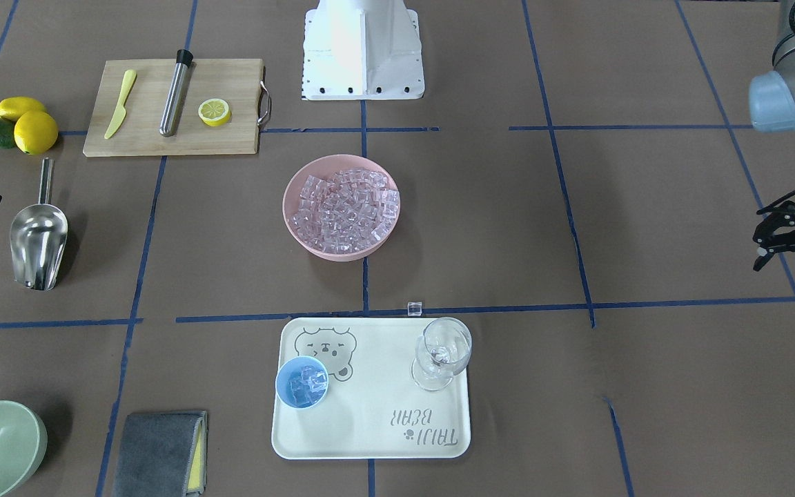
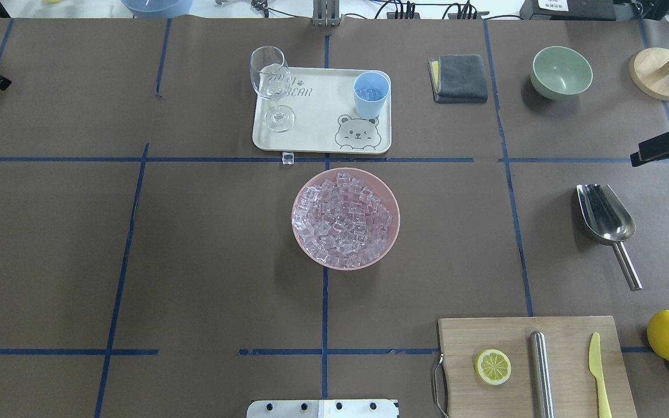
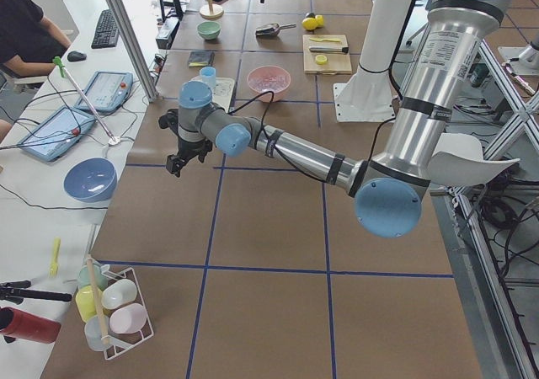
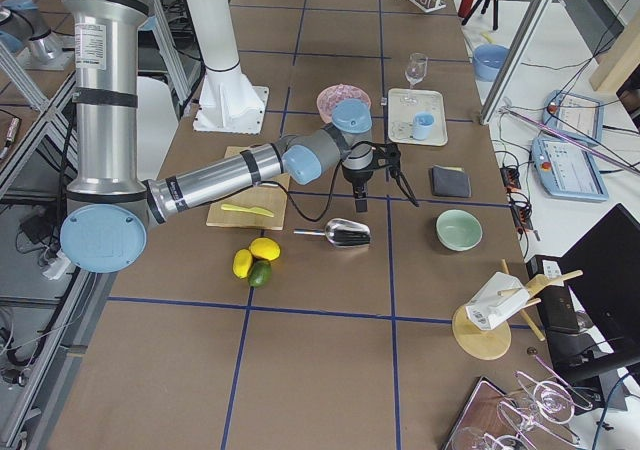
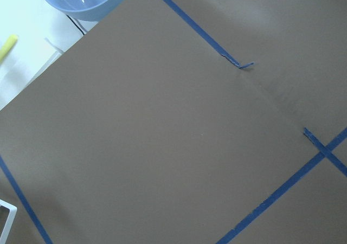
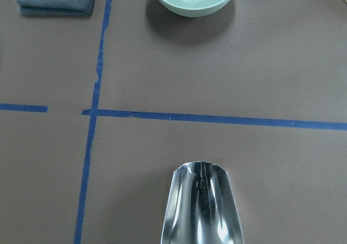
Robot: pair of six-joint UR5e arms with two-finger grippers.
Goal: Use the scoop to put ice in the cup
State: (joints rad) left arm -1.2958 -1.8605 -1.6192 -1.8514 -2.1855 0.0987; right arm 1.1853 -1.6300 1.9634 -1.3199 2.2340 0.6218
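Starting at the right gripper [image 4: 385,195]: looks spread open, gripping nothing, hovering well above the mouth end of the scoop [image 2: 604,215]. Same deal at the left gripper [image 3: 185,162]: looks open and empty, hanging way out over bare paper, well apart from everything. Probably out there just to leave the working side free.

About the scoop: lying flat on the table, trough up, nothing in it, rod handle pointing back toward the robot. Nice setup for a top-down grab, I'd guess.

Further out to the ice [image 2: 343,217]: mostly heaped in the pink bowl [image 2: 334,264] mid-table, with a few cubes already in the cup [image 2: 371,93]. Also one stray cube [image 2: 288,158] on the paper, just beside the tray [image 2: 311,122] edge.

Standing upright on the tray's corner nearest the scoop side, so a short carry over from the bowl.

Room-wise: plenty of open paper between scoop and bowl. Tighter near the handle end, with the cutting board [image 2: 462,339] and lemons [image 2: 668,335] close by. Worth minding the wine glass [image 2: 269,72] at the tray's other end. Looks tippy.
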